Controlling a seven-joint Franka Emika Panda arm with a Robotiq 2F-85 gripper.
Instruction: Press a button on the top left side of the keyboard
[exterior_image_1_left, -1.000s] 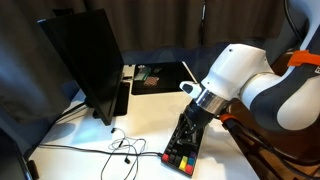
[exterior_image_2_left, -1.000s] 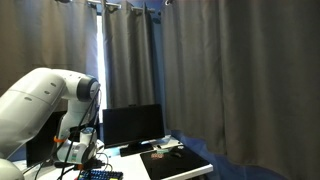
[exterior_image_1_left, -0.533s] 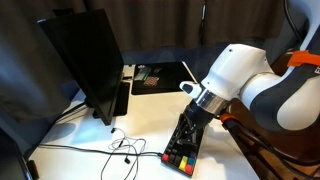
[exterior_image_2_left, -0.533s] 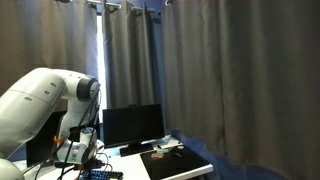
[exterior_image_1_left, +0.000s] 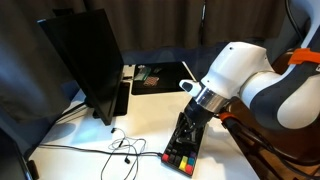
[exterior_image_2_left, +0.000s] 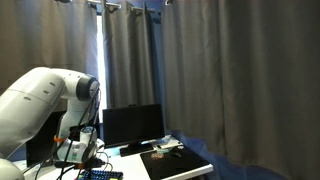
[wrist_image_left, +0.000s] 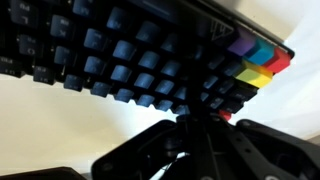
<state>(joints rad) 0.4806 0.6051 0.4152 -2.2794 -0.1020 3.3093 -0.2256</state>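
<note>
Centrally, one compact rectangular black keyboard lies on the white tabletop, near the table's front edge in an exterior view, with its long side running away from the camera. Its keys are dark, square and slightly rounded plastic caps set in close rows, and one end carries a cluster of red, yellow, blue and purple keys; in the wrist view that coloured group shows as purple, blue, red and yellow caps at the right corner. In an exterior view only a strip of the keyboard shows at the bottom edge.

One dark Robotiq gripper stands directly over the keyboard, pointing down at the keys. In the wrist view its black fingers converge to a narrow tip right at the key surface, apparently pressed together, though the blur makes this uncertain, and whether it touches a key cannot be told.

One bulky white robot arm with smooth rounded shells carries it.

Beside the keyboard lies one thin black cable, tangled in loops on the tabletop. Further off stands one large flat black monitor on a stand, and behind it lies one flat black mouse mat. Dark pleated curtains hang behind the table.
</note>
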